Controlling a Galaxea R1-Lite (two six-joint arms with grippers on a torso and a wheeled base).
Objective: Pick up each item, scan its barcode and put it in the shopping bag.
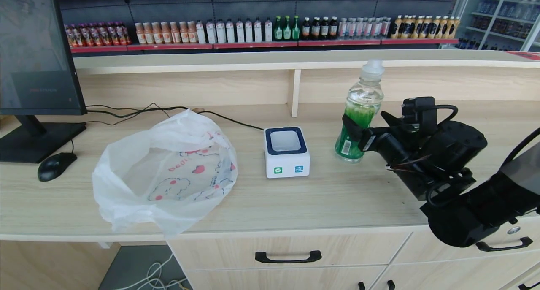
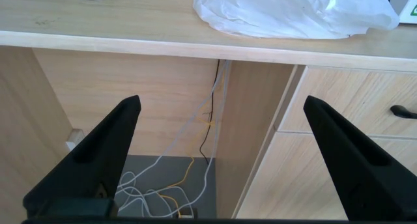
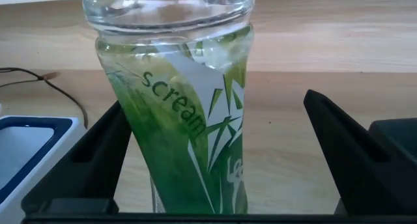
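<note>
**Right gripper (image 3: 218, 103) straddling the green bottle (image 1: 362, 108), pre-grasp**
Bottle upright on the counter (image 1: 337, 197) near the scanner (image 1: 287, 152); jaws spread either side, nothing clamped, apparently set to lift it for scanning; left gripper (image 2: 221, 100) wide apart, empty

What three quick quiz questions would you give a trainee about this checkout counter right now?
1. True or false: the clear plastic bottle with a green label lies inside the white plastic shopping bag.
2. What sits between bag and bottle? A. a black mouse; B. a white cube-shaped scanner box; C. a dark monitor.
3. Fill in: the open right end effector has one finger on either side of the ____.

Key: 1 false, it stands on the wooden counter; 2 B; 3 bottle.
</note>
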